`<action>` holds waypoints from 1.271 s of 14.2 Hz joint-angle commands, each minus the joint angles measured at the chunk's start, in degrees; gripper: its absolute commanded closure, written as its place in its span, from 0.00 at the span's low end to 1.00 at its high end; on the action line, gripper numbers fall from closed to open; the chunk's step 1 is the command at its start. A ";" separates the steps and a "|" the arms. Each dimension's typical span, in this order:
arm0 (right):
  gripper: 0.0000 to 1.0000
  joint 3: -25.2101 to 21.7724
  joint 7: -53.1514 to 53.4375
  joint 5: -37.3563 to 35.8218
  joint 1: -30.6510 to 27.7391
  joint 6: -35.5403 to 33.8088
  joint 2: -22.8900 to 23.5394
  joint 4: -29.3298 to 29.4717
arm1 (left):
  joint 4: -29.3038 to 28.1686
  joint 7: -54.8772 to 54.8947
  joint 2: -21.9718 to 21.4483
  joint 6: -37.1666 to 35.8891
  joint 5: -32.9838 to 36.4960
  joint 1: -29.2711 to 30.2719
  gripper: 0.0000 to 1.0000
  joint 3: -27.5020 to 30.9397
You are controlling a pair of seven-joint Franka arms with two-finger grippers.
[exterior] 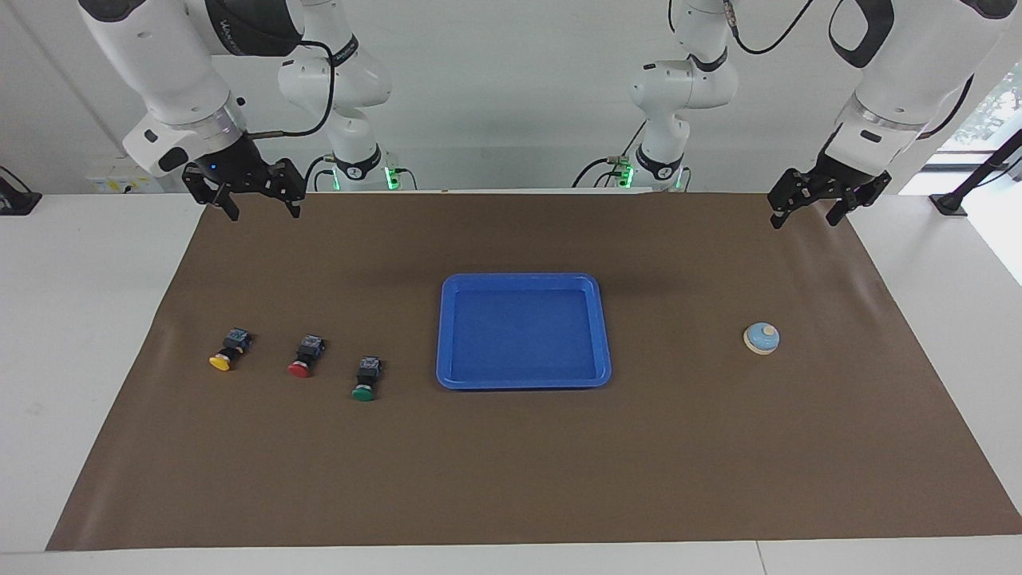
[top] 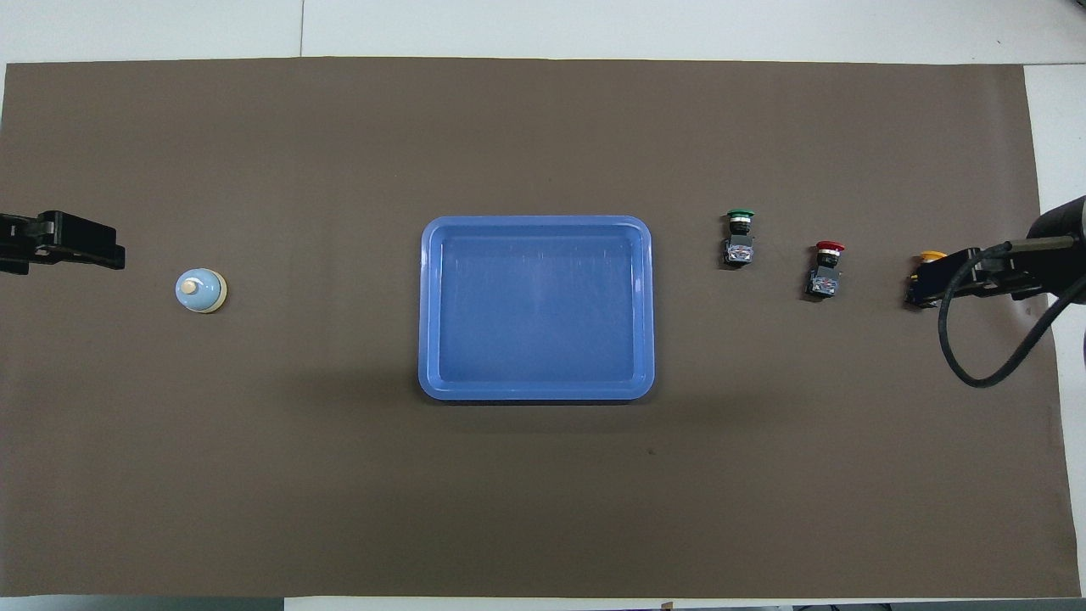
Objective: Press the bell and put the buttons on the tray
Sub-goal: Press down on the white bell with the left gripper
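Note:
The blue tray [exterior: 523, 335] [top: 536, 305] lies bare in the middle of the brown mat. Toward the left arm's end sits the bell [exterior: 761, 338] [top: 201, 291], a light-blue dome with a cream knob. The yellow button [exterior: 227, 351] [top: 932, 256], the red button [exterior: 305, 357] [top: 825, 271] and the green button [exterior: 366, 378] [top: 739, 238] lie on their sides in a row toward the right arm's end. My left gripper [exterior: 804, 220] [top: 81, 246] hangs open and holds nothing, high over the mat's edge. My right gripper [exterior: 264, 213] [top: 963, 273] is also raised and open with nothing in it. From overhead it partly covers the yellow button.
A brown mat [exterior: 511, 479] covers most of the white table [exterior: 80, 319]. A black cable [top: 984, 339] loops from the right wrist over the mat's end. Both arm bases stand at the robots' edge of the table.

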 commanded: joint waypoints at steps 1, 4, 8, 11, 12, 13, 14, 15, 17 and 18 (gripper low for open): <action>0.00 0.35 -0.46 0.45 -0.77 -0.10 -1.07 -0.92 | -3.13 -0.63 -1.48 2.78 0.21 -0.13 1.00 0.71; 0.00 0.35 -0.46 0.45 -0.77 -0.18 -1.07 -0.92 | -6.91 -0.36 -1.66 6.38 0.21 1.19 1.00 0.62; 0.00 0.35 -0.46 0.45 -0.68 -0.19 -0.99 -0.92 | -13.85 -0.01 -0.70 15.43 0.21 1.80 1.00 0.71; 0.00 0.35 -0.46 0.45 -0.68 -0.10 -0.99 -0.92 | -17.90 -0.01 1.84 21.41 0.21 2.86 1.00 0.71; 0.00 0.35 -0.46 0.45 -0.77 -0.18 -0.99 -0.92 | -18.43 -0.01 3.68 23.08 0.21 2.86 1.00 0.71; 0.00 0.35 -0.46 0.45 -0.68 -0.10 -1.07 -0.92 | -19.31 -0.01 4.92 24.66 0.21 3.38 1.00 0.71; 0.00 0.35 -0.46 0.45 -0.68 -0.10 -1.07 -0.92 | -20.45 -0.01 5.97 27.02 0.21 4.25 1.00 0.62; 0.00 0.35 -0.46 0.45 -0.68 -0.18 -1.07 -0.92 | -22.46 0.07 6.51 30.35 0.21 4.44 1.00 0.62; 0.00 0.35 -0.46 0.45 -0.68 -0.10 -1.07 -0.92 | -27.39 0.16 6.51 37.49 0.21 4.61 1.00 0.71; 0.00 0.35 -0.46 0.45 -0.77 -0.18 -0.99 -0.92 | -27.75 0.16 6.77 38.03 0.21 5.40 1.00 0.62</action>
